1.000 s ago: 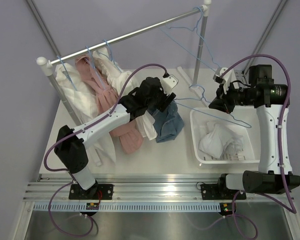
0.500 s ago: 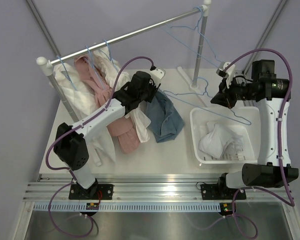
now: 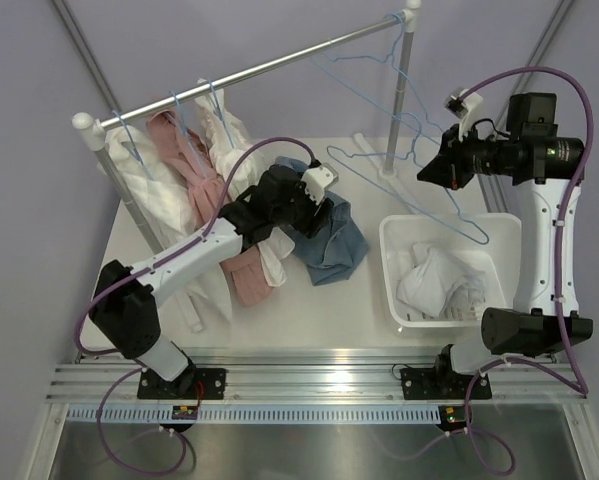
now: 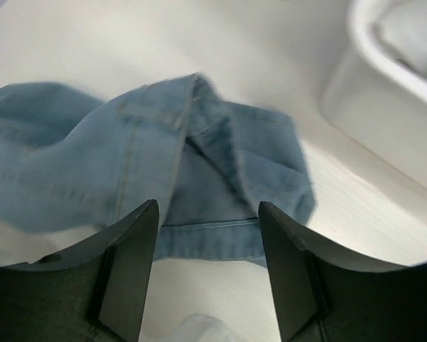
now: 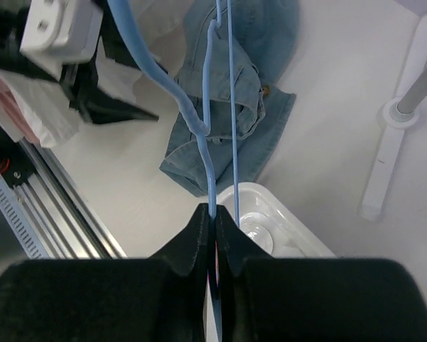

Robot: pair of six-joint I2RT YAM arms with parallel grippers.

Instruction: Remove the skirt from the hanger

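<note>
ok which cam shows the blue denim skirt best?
Right wrist: the crumpled blue denim skirt lies nearly whole and sharp on the table, crossed only by the thin blue wire hanger. Top external has it small, partly under the left end effector. Left wrist is close but blurred and cropped.

A white basket is sitting on the table, off to the right of the left jaws and beneath the right jaws, and crumpled white cloth is lying in it. A pink garment and white garments are hanging from the metal rail, left of the left jaws. The rack's white foot is resting ahead of the right jaws, to their left.
</note>
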